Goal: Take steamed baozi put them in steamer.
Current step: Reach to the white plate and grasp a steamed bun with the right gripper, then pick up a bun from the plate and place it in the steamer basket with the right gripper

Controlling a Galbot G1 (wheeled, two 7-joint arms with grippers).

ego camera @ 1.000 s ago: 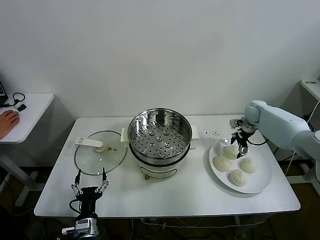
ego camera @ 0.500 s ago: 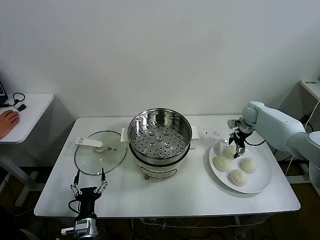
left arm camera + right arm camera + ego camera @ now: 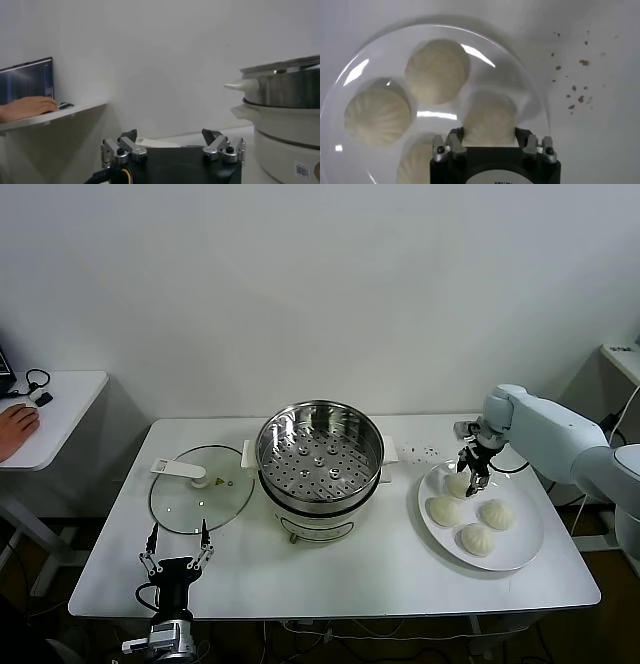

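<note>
Now my right claw straddles the back bun on the plate near the worktop's right edge, fingers apart. My left claw waits spread at the front-left corner.

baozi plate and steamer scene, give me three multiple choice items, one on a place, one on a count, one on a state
1. Where does the glass lid lie?
A. on the steamer
B. on the table, on the steamer's left
C. on the white plate

2. How many steamed baozi are on the white plate?
A. two
B. four
C. six

3. What is in the steamer?
A. only its bare perforated tray
B. one bun
C. water to the brim

Answers:
1 B, the head view shows the lid flat on the table, with the left gripper near it.
2 B, four buns show there, the right gripper over the rear one.
3 A, only the holed tray shows.
</note>
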